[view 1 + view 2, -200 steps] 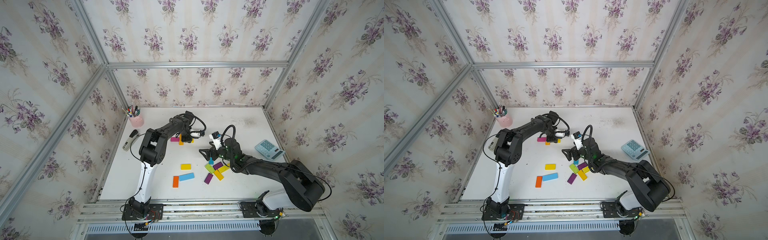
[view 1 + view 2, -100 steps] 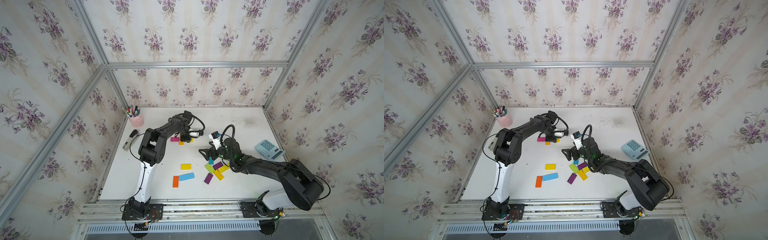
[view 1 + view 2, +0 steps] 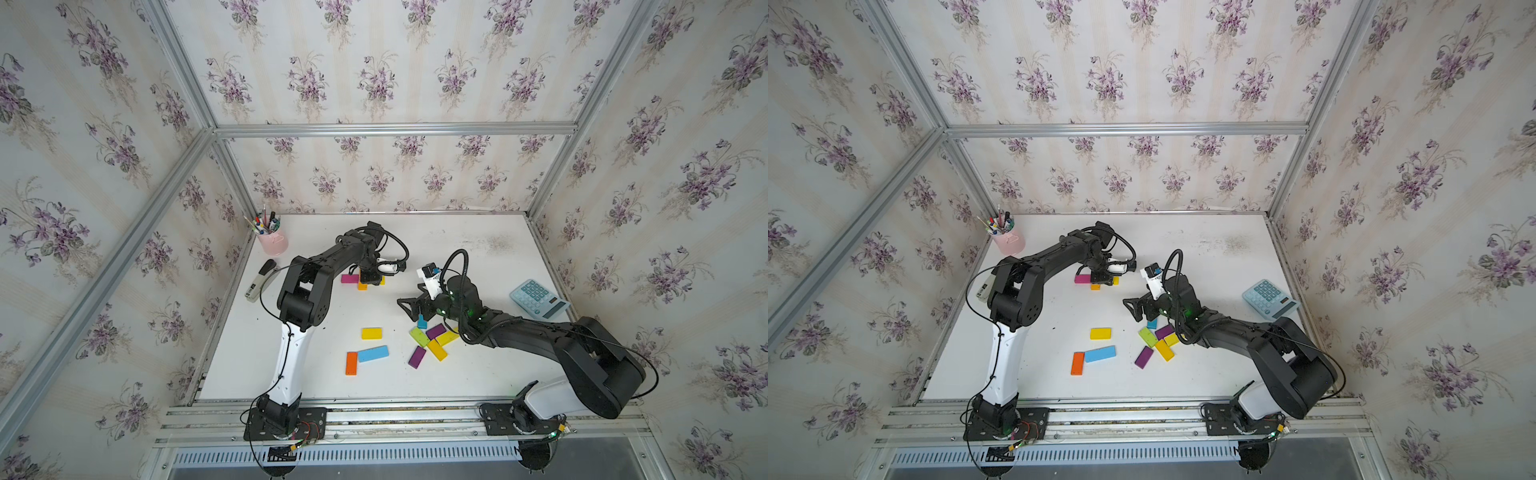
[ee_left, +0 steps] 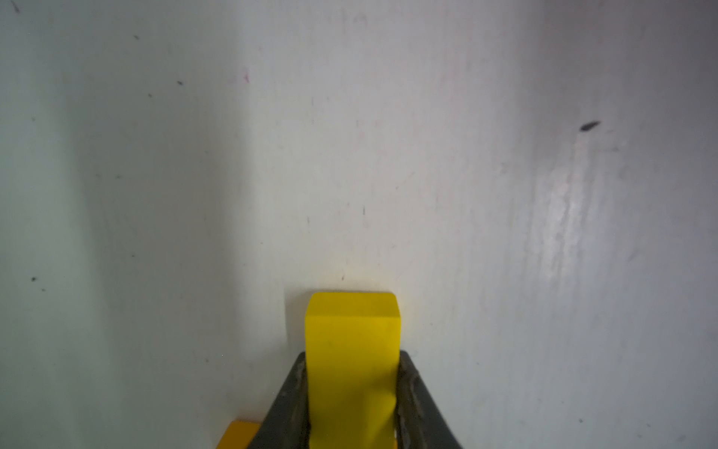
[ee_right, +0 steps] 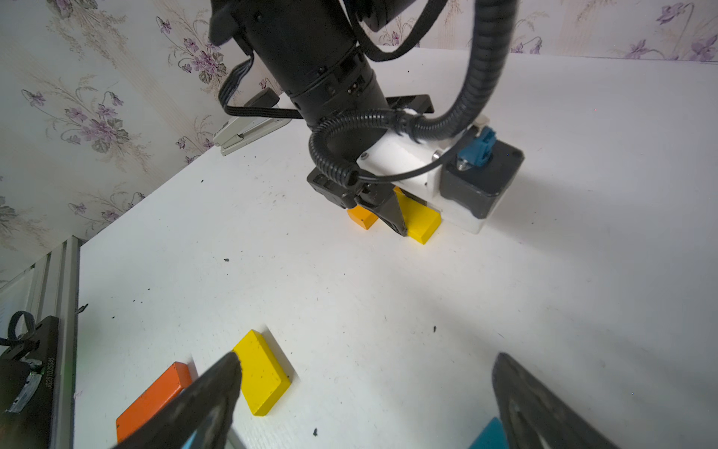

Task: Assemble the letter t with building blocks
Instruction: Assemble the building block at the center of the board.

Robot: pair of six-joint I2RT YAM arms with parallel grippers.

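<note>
The yellow block lies flat on the desk, at its far middle, pinched across its width by the left claw. Only the left wrist view shows both fingers pressed against its long sides. In both top views the wrist covers the grip and only a sliver of yellow shows. The right wrist view adds an orange block just beside it. The top views show a magenta block near the pair, which the arm hides from the right wrist view.

The right claw is spread wide above the desk, just beside a loose cluster of blocks nearer the arms' bases.

A top view shows twelve building blocks:
- four yellow and two orange
- two purple blocks
- one magenta
- one light blue block
- one teal block
- one lime block

There is also one stapler, one calculator and one pink cup of pens.

The desk is white, scuffed and dotted with dark specks. Walls papered with purple flowers, framed in aluminium bars, enclose it.
</note>
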